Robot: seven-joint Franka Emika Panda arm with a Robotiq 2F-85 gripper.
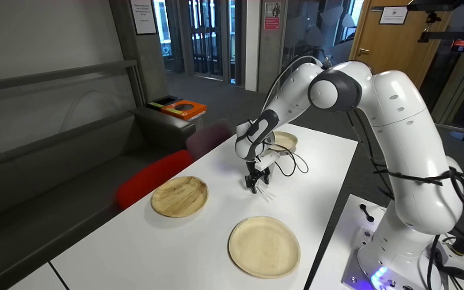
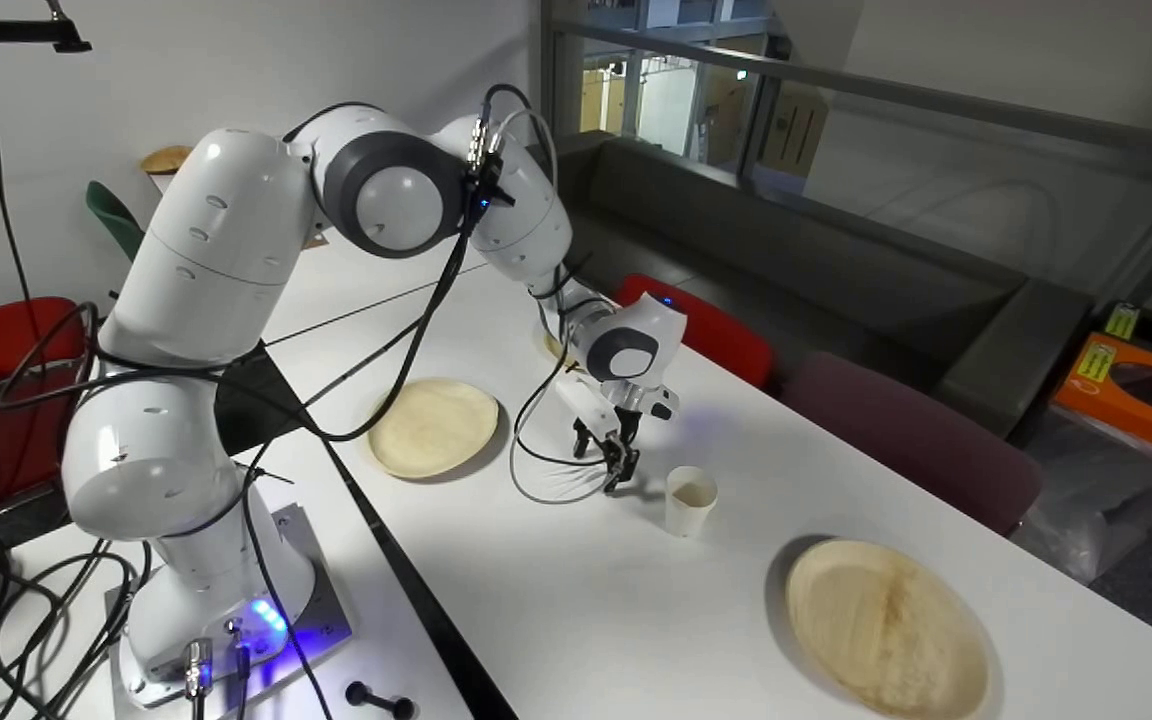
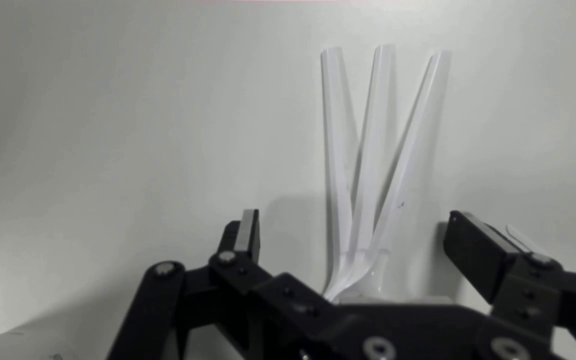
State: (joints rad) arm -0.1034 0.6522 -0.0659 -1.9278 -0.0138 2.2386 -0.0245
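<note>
My gripper [image 3: 354,220] is open, its fingers wide apart over the white table. Between them lie three white plastic utensils [image 3: 367,200] whose handles fan out away from me; neither finger touches them. Their other ends cross close together and run under the gripper's dark body, which hides their heads. In both exterior views the gripper [image 1: 259,186] points down close to the tabletop, with the pale utensils [image 1: 265,195] beside its fingertips. A white paper cup [image 2: 688,505] stands upright a short way from the gripper [image 2: 598,470].
Round wooden plates lie about the table: one plate [image 1: 179,196] by the red chair [image 1: 155,177], another plate [image 1: 264,247] near the robot's side, and a third plate [image 1: 286,141] behind the wrist. Black cables [image 2: 546,455] loop down beside the gripper.
</note>
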